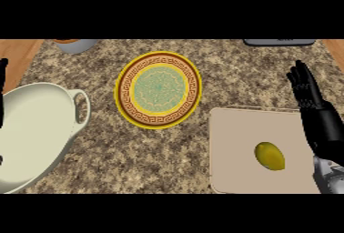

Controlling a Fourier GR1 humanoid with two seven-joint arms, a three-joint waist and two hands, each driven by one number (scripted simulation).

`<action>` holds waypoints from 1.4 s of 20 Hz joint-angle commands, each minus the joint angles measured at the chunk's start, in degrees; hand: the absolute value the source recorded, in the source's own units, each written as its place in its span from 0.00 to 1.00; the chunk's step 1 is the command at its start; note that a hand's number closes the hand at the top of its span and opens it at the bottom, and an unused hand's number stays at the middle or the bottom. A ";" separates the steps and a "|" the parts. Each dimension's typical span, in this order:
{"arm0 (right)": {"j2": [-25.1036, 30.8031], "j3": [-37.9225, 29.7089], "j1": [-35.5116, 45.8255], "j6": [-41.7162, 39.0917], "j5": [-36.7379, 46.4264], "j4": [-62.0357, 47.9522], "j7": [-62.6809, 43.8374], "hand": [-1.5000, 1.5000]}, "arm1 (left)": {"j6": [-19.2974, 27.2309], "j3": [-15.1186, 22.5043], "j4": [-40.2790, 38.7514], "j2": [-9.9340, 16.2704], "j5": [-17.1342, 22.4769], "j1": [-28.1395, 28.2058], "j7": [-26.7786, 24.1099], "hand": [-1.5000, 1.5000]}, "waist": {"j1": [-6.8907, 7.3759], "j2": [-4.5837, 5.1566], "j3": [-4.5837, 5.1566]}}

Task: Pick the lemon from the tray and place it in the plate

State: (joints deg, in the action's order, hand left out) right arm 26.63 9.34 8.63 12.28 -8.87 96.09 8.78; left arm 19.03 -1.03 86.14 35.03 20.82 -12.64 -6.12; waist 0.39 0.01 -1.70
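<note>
Lying lower right on the tray (232, 182), long axis up-frame, the lemon (269, 156) sits just left of my right hand (314, 107), fingers straight, holding nothing.

Counter (269, 77) speckled granite; tray (235, 150) matt beige; lemon (269, 156) glossy; plate (159, 89) glazed, patterned.

Right hand (316, 113): black, at right edge of head view, fingers straight and pointing up, holding nothing; grey forearm (329, 175) comes in from lower right corner. Left hand (3, 91): only a thin black sliver at left edge, finger pose can't be made out.
</note>
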 commanded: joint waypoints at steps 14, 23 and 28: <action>-13.25 -17.62 -22.66 -34.95 -45.58 -0.54 23.02 0.00 | -1.58 11.60 -2.00 -0.17 -11.04 18.88 -3.51 0.50 | -1.79 -0.32 1.41; 1.12 -26.86 -25.49 -60.13 -38.09 -12.06 24.27 0.00 | -2.87 11.28 -5.56 -2.51 -12.88 17.00 -6.13 0.50 | -0.89 0.01 1.62; 6.91 -29.44 -24.23 -57.86 -23.93 -10.37 23.87 0.00 | -2.61 12.29 -0.34 -1.72 -13.62 19.62 -3.41 0.50 | -0.03 -0.16 1.55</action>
State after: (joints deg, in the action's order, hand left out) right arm 28.83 -18.01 -16.48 -38.58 -40.60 87.33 27.80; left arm 16.36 10.64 83.81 33.28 7.85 5.68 -10.37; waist -0.15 -0.10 -0.14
